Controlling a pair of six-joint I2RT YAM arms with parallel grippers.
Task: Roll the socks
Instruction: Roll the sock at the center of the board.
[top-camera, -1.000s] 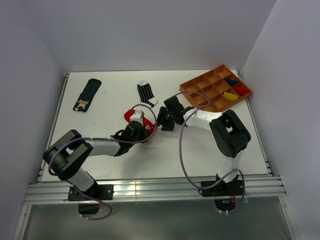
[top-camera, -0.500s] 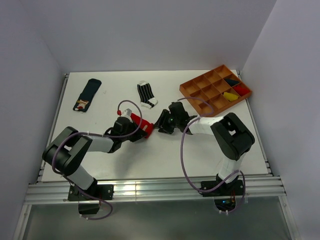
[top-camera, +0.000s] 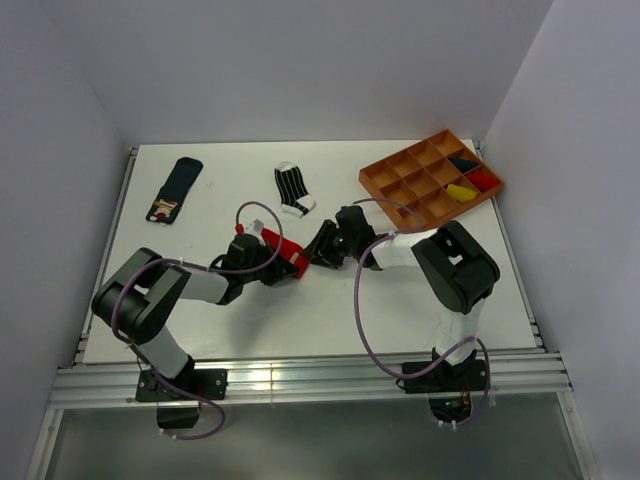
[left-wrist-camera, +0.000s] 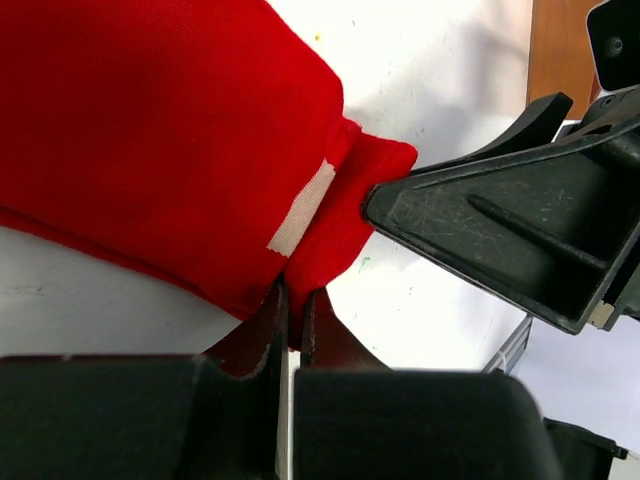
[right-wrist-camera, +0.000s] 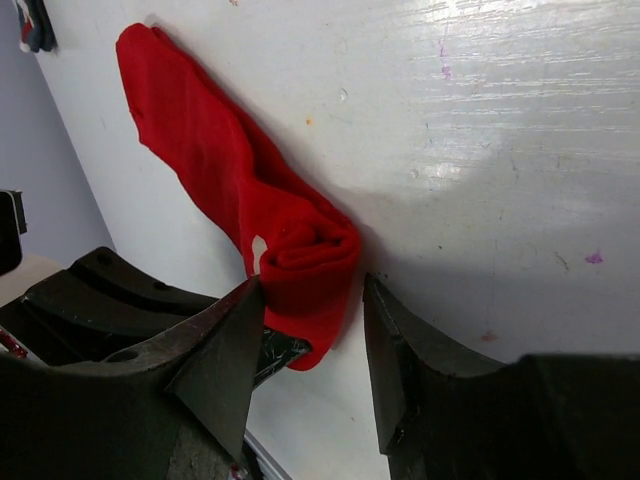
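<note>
Left claw shut on red sock edge & right claw wide astride its roll, mid-frame: risk of unrolling if tugged before clamping.

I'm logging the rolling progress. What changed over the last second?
The left pincer, now shut on the red sock, turned, its tips staying in about the same place. The open right pincer edged in around its rolled end. The navy sock, striped sock and orange tray stayed put.
</note>
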